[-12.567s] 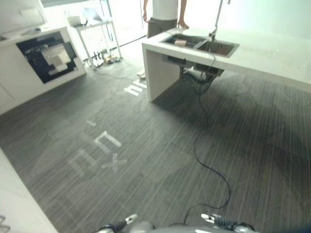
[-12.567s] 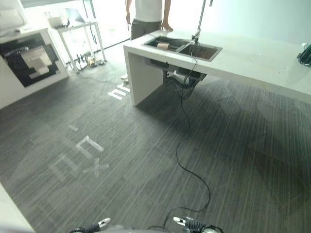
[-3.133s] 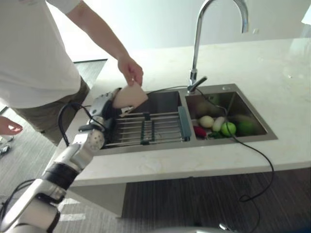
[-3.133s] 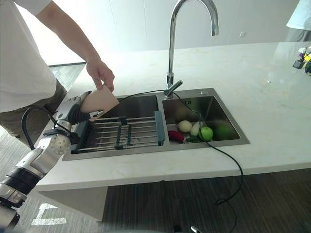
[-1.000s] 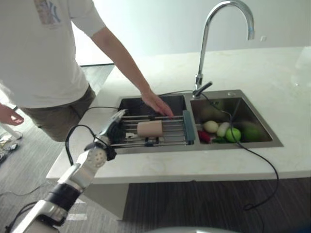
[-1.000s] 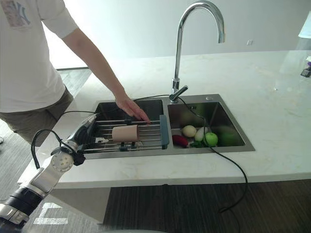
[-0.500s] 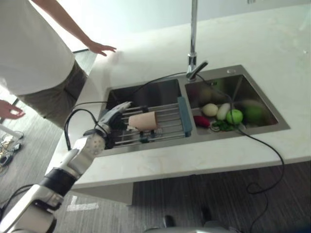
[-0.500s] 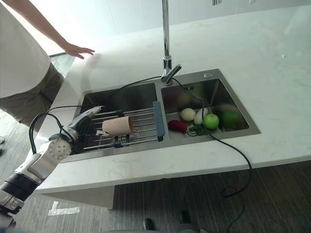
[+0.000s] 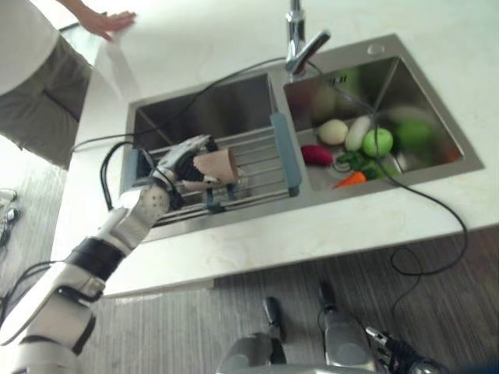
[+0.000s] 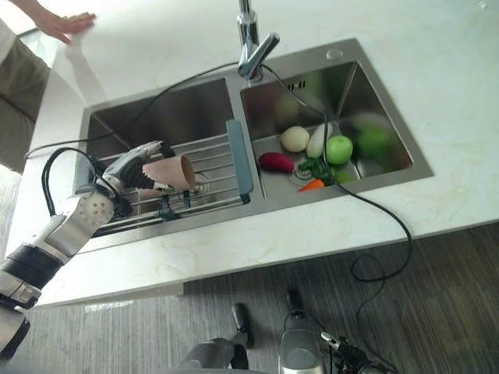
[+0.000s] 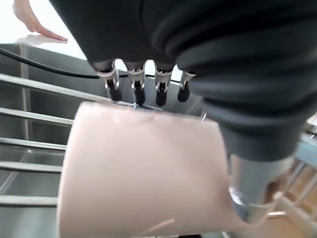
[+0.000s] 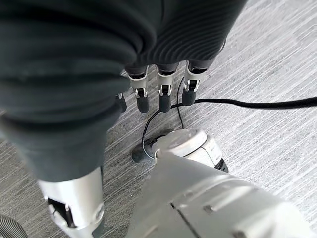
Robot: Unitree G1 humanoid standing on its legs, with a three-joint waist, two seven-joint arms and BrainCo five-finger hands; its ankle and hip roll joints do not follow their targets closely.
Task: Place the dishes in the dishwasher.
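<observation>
- Left hand [image 9: 184, 160] over the wire rack [image 9: 249, 167] in the sink's [image 9: 366, 53] left basin; fingers [image 11: 136, 89] and thumb spread open at a pink cup [image 10: 173, 172], which lies on its side with its mouth toward the tap [image 10: 251, 39].
- Cup sits just above or on the rack bars; contact cannot be told.
- Right hand [image 12: 158, 91] hangs low over the grey floor [image 12: 277, 59], fingers loosely straight, holding nothing.
- Black cable [image 10: 374, 210] runs from the tap across the right basin and over the desk [image 9: 257, 245] edge.
- Right basin holds vegetables and fruit: green apple [image 10: 339, 149], pale round one [image 10: 295, 139], red one [image 10: 274, 162], carrot [image 9: 349, 179].
- Person's hand [image 9: 105, 21] rests flat on the desk beyond the sink's left corner.
</observation>
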